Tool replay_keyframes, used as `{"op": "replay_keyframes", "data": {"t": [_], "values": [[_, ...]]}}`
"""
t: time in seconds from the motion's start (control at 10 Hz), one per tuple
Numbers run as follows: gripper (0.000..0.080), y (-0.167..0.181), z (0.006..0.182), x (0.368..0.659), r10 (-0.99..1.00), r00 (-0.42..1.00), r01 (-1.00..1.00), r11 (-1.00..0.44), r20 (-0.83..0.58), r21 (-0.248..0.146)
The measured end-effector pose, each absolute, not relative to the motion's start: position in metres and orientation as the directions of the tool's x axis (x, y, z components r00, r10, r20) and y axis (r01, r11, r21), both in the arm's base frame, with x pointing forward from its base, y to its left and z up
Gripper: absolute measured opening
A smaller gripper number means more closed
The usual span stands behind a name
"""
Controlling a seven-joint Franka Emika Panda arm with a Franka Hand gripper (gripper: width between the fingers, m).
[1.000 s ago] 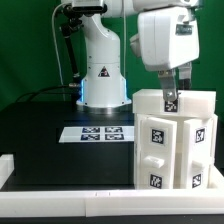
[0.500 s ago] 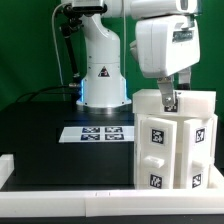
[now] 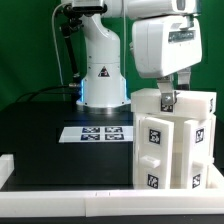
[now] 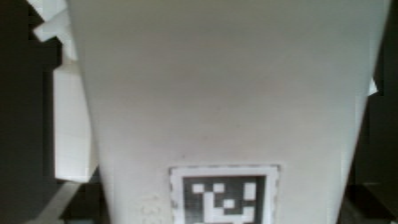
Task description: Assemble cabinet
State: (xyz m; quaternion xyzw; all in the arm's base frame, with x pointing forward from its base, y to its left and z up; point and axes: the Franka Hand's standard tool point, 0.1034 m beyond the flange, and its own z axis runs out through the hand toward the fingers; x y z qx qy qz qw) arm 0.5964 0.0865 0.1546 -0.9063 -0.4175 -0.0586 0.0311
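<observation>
The white cabinet (image 3: 172, 140) stands on the black table at the exterior view's right, with square black-and-white tags on its front and side panels. My gripper (image 3: 168, 98) comes down from above onto the cabinet's top edge, and its dark fingers stand wide apart on either side of the wide white top piece there. In the wrist view a white panel of the cabinet (image 4: 214, 100) fills the picture, with one tag (image 4: 224, 197) low between the jaws. The fingertips themselves show at the lower left and lower right of the wrist view.
The marker board (image 3: 100, 132) lies flat on the black table in the middle. The arm's white base (image 3: 102, 75) stands behind it. A white rim (image 3: 60, 205) runs along the table's front and left sides.
The arm and gripper have shifted slightly to the exterior view's left, and the cabinet has moved a little with them.
</observation>
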Motion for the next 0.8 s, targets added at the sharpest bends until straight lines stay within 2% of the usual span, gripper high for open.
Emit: {"op": "replay_keyframes", "data": {"t": [0.2, 0.4, 0.8], "values": [[0.0556, 0.0868, 0.1551, 0.5963, 0.560, 0.815, 0.569, -0.822, 0.147, -0.025], [0.0556, 0.0861, 0.1556, 0.5954, 0.377, 0.914, 0.388, -0.920, 0.146, -0.052], [0.0557, 0.0831, 0.1557, 0.5963, 0.072, 0.990, 0.083, -0.993, 0.125, -0.090]]}}
